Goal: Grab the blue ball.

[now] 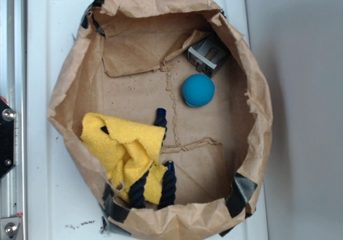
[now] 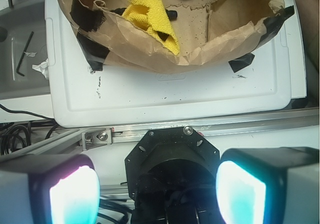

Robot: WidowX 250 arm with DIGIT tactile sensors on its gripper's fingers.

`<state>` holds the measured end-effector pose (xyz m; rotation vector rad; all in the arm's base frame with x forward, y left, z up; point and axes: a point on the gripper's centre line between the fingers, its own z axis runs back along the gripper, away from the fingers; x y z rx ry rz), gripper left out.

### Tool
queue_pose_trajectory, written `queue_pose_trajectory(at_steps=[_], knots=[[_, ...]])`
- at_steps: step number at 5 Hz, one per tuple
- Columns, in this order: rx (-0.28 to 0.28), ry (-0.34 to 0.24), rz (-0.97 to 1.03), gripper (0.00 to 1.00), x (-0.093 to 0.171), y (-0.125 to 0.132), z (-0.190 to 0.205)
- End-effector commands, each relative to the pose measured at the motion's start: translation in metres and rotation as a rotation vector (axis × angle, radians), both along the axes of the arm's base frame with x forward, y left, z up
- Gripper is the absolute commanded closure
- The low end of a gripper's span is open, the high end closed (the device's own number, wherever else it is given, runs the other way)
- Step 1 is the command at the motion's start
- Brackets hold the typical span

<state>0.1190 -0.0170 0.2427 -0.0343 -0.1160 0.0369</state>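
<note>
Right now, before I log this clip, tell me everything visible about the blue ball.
The blue ball is a small, round, teal-blue sphere with a matte, rubbery-looking surface and no visible markings. It rests on the brown paper floor of the paper bag basin, in its upper right part, close beside the grey metal block; contact between them cannot be judged. It lies apart from the yellow cloth. The wrist view shows only its lower edge at the top border. The gripper is open and well outside the basin, holding nothing.

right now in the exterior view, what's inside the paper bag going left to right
yellow cloth → dark blue rope pieces → blue ball → grey metal block, all inside the brown paper bag. The rope partly overlaps the cloth's right side, so those two run together.
</note>
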Motion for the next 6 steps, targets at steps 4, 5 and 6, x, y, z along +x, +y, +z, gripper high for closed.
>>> queue_pose_trajectory(at_steps=[4,5,6], knots=[[-0.03,-0.176,0.049,0.0,0.117,0.034,-0.029],[-0.073,-0.175,0.123,0.0,0.15,0.059,-0.062],[-0.078,-0.15,0.135,0.0,0.184,0.07,-0.087]])
